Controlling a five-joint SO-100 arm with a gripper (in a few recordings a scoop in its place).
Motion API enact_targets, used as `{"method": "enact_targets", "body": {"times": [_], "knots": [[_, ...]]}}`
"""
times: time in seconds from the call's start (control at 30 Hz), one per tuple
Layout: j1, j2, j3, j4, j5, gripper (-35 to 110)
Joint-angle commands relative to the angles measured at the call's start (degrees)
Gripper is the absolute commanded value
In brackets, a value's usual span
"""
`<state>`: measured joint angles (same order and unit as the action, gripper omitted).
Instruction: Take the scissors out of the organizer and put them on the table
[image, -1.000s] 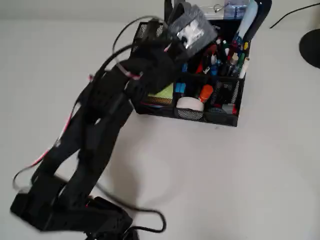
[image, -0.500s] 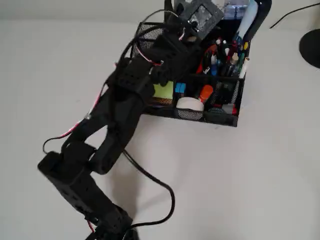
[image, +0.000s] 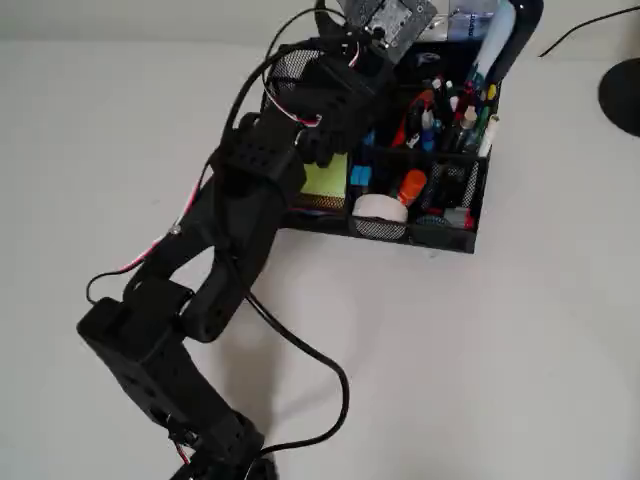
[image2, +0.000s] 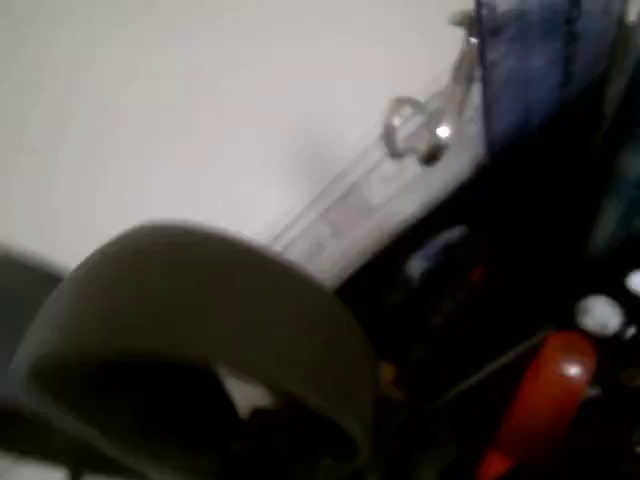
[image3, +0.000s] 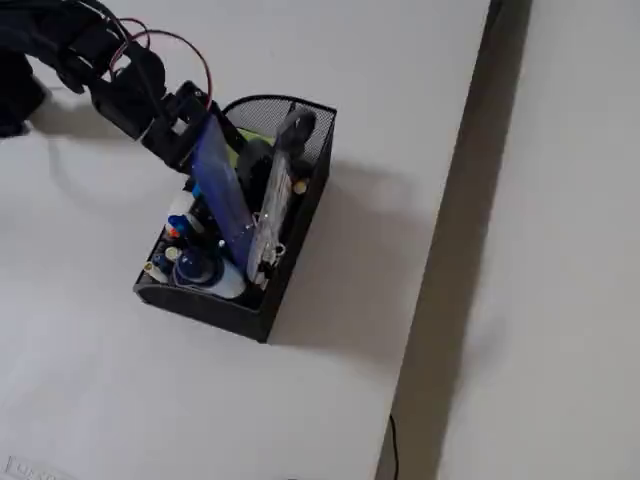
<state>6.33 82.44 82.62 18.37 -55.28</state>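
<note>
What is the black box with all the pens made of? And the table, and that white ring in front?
The organizer looks like black wire mesh, probably metal: you can see through its tiny holes. The table looks like smooth, matte white board, maybe laminate; it has no grain or shine. The white ring seems to be a tape roll, likely paper or plastic; too small to tell.

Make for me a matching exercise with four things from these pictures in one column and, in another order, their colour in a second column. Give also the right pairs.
Things:
1. sticky notes
2. tape roll
3. organizer
4. arm's thin wire

Colours:
A. white
B. pink-red
C. black mesh
D. lime green

Right pairs: 1-D, 2-A, 3-C, 4-B
</note>
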Motion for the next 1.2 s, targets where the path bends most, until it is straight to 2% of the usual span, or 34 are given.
{"method": "enact_targets", "body": {"times": [0.0,0.33,0.6,0.8,0.93,1.17], "knots": [[-1.3,13.0,-3.3,1.8,2.0,0],[-0.6,30.1,-3.3,11.0,7.6,0],[8.8,44.0,-3.3,25.8,29.6,0],[14.0,52.5,-4.7,47.4,44.7,0],[14.2,55.0,-4.7,61.5,47.3,0],[13.4,54.1,-4.0,79.7,50.3,0]]}}
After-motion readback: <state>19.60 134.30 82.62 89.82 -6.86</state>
